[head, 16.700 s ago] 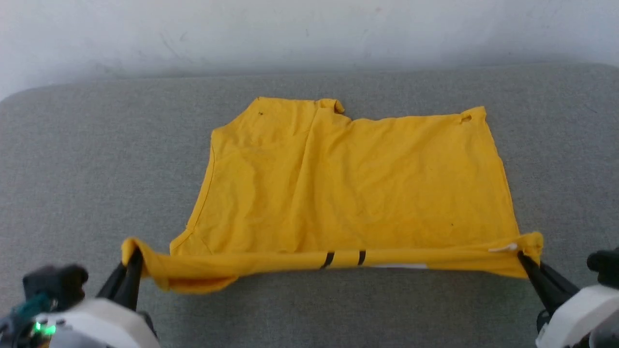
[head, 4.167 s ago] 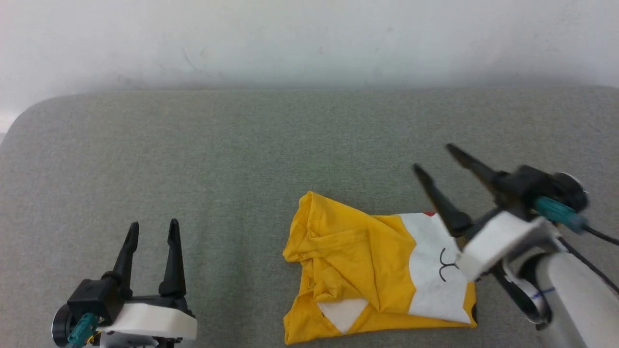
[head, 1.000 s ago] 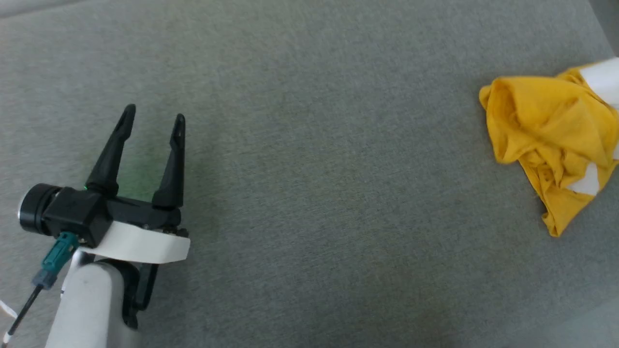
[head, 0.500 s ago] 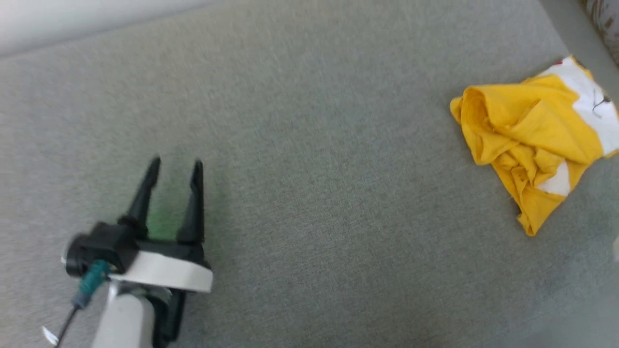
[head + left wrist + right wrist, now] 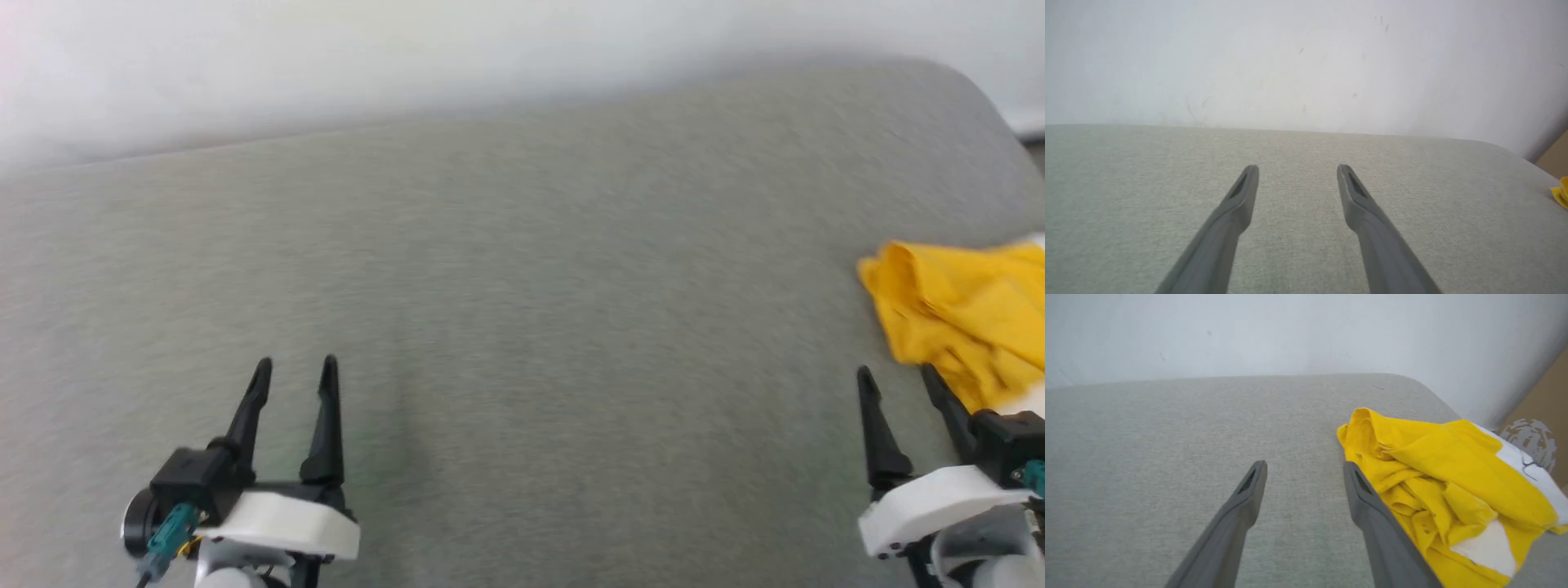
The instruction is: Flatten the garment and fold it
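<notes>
Left end effector wide, empty; right end effector wide — garment bunched beside it.

A wide grey upholstered surface of fine woven fabric spreads across the head view, its far edge soft and its far right corner rounded. Directly behind it rises a plain white wall that is matt, with faint scuffs and small dark specks in the left wrist view. At the right of the right wrist view stands a brown, cardboard-like panel bearing a grey print. The light is soft and even, with only faint shadows.
</notes>
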Available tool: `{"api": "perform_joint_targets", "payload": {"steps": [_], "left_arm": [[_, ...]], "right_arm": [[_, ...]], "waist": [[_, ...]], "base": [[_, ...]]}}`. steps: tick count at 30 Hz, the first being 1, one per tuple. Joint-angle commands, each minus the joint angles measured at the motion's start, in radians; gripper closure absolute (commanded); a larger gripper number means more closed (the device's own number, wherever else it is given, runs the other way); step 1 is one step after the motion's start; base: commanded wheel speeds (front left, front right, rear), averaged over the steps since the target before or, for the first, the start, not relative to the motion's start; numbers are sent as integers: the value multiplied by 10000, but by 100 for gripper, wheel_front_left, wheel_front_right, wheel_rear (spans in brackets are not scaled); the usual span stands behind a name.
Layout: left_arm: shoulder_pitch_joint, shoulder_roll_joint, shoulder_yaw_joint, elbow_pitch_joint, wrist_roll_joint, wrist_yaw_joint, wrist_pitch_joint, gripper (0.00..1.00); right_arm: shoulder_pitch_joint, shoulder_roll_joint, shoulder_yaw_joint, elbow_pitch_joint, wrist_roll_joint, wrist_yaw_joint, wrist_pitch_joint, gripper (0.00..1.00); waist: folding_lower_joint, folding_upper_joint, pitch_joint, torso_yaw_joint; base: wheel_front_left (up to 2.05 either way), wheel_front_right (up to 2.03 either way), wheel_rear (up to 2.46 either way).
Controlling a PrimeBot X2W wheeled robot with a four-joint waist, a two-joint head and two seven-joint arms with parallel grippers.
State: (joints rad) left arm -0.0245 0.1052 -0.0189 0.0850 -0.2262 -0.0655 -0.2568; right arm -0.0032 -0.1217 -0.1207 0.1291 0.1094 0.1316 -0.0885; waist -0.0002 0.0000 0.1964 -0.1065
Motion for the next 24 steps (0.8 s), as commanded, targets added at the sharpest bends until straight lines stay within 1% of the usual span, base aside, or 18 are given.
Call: {"api": "perform_joint_targets", "payload": {"steps": [1,5,11,18,24], "left_arm": [[161,20,107,53,50,74,-47,0],[388,98,369,132,80,114,-48,0],[619,198,529,246,70,-28,-48,0],[970,38,472,326,125,-108,-48,0],[1262,-19,417,279,349,-41,-49,0]], "right_arm": [[74,136,74,-239,100,-9,-120,0],[134,408,423,-587,71,-9,-401,0],[558,591,498,-1277,-213,-9,-608,0],[1493,690,609,-2120,-258,-9,-460,0],[1689,709,790,-2203,-104,-9,-398,0]], "waist": [[2,0,-1091,1461],[2,0,-1270,1879],[2,0,-1521,2079],[2,0,-1734,1961],[2,0,-1704,1835]], "base": [[0,0,0],[0,0,0],[0,0,0],[0,0,0],[0,0,0]]}}
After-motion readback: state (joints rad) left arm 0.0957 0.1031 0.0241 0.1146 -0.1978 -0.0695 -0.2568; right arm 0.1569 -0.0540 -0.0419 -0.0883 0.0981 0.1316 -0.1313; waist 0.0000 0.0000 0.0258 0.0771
